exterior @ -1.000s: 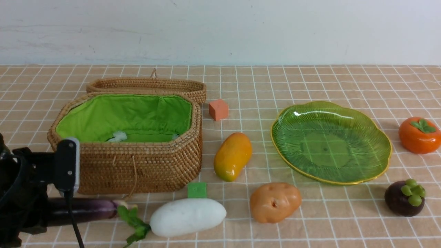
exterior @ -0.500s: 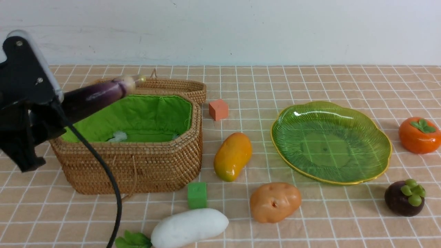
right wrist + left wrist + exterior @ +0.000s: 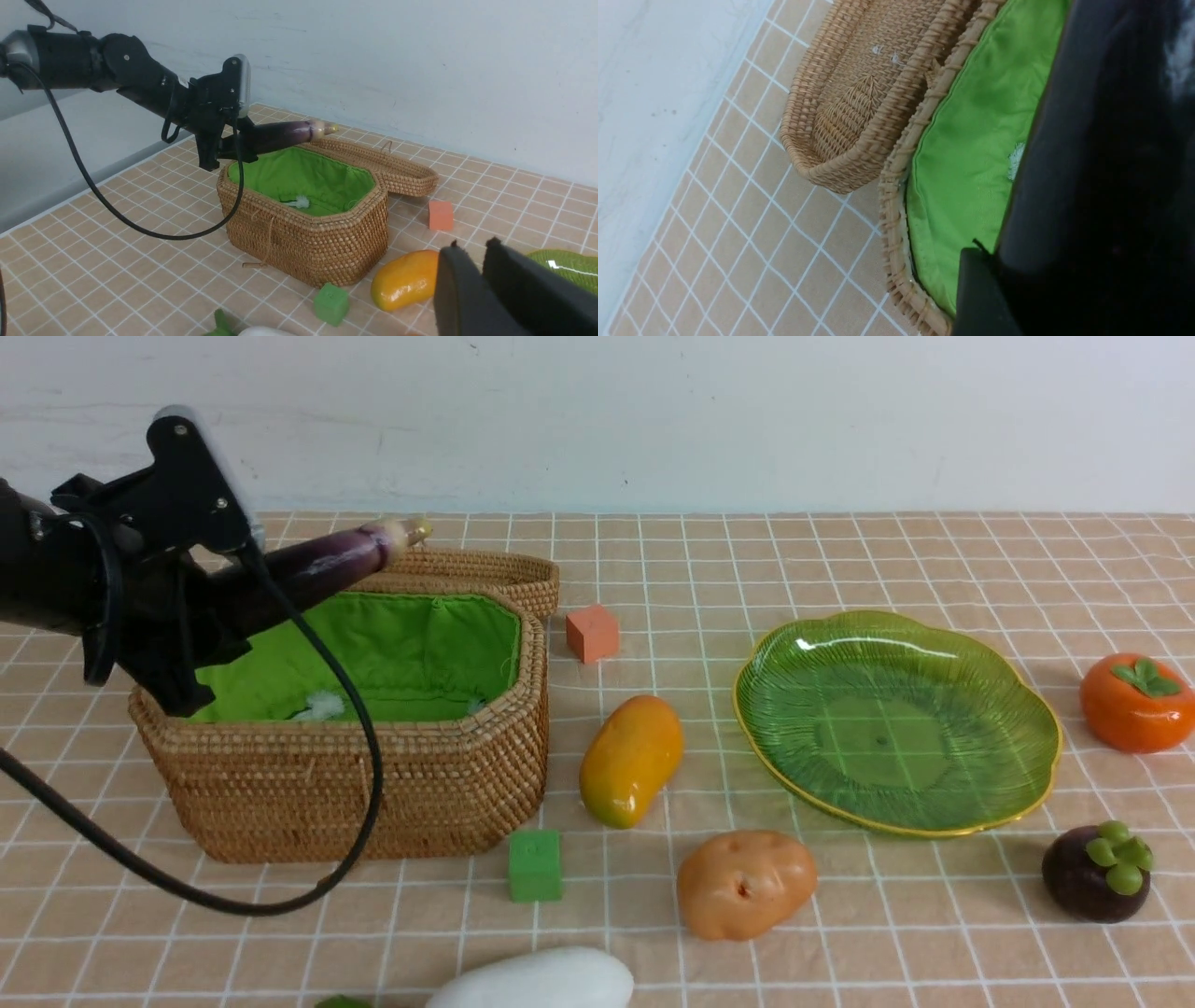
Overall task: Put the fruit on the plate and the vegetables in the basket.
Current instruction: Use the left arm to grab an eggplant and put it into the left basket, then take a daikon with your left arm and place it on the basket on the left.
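My left gripper is shut on the long dark purple eggplant, held tilted in the air over the left end of the open wicker basket; its stem tip points toward the lid. The white radish lies at the table's near edge, and the tan potato lies in front of the plate. The mango sits between the basket and the green plate. To the plate's right are the persimmon and the mangosteen. My right gripper hangs shut and empty above the table.
A small orange cube stands behind the mango, and a small green block stands by the basket's front right corner. My left arm's black cable loops down in front of the basket. A white wall backs the table.
My left gripper has lifted the eggplant from the table's front left up over the basket. The radish has shifted toward the near edge.
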